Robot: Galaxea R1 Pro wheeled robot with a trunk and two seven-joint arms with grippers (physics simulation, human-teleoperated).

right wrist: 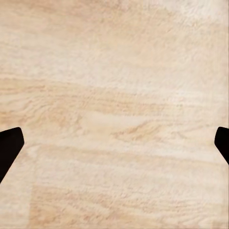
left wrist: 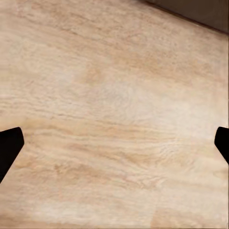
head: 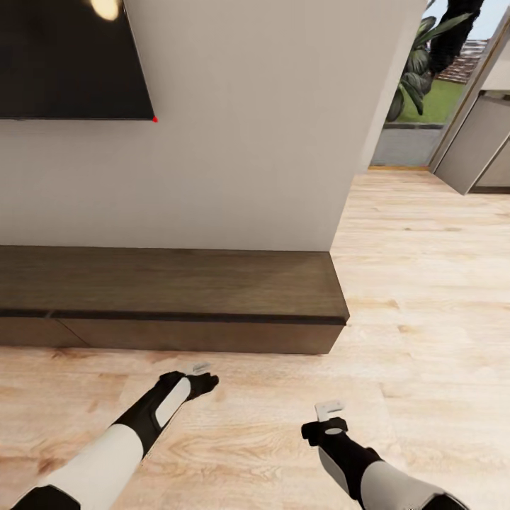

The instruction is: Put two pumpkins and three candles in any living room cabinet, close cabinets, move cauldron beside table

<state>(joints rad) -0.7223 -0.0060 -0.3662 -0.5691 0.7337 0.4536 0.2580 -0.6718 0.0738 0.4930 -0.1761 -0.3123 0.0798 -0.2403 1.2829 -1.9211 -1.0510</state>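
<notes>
I see a pale wood floor point(head: 425, 297), plain white wall point(head: 248, 142), dark TV screen point(head: 64, 57) mounted upper left, and a glass door point(head: 418, 92) far right showing plants point(head: 418, 64).

1. The cabinet point(head: 170, 297) runs along the foot of the wall point(head: 248, 142), from the head view's left edge to the wall's right corner.
2. A screen point(head: 67, 57) hangs on the wall above the cabinet's left part.
3. The floor point(head: 425, 283) lies in front of the cabinet and stretches past its right end toward a doorway point(head: 407, 106) beyond the wall's corner.
4. A plant point(head: 418, 64) stands behind that doorway.
5. The left end effector point(head: 200, 370) hangs over the floor just in front of the cabinet.
6. The right end effector point(head: 329, 409) hangs over the floor to the right of the left one, farther from the cabinet.
</notes>
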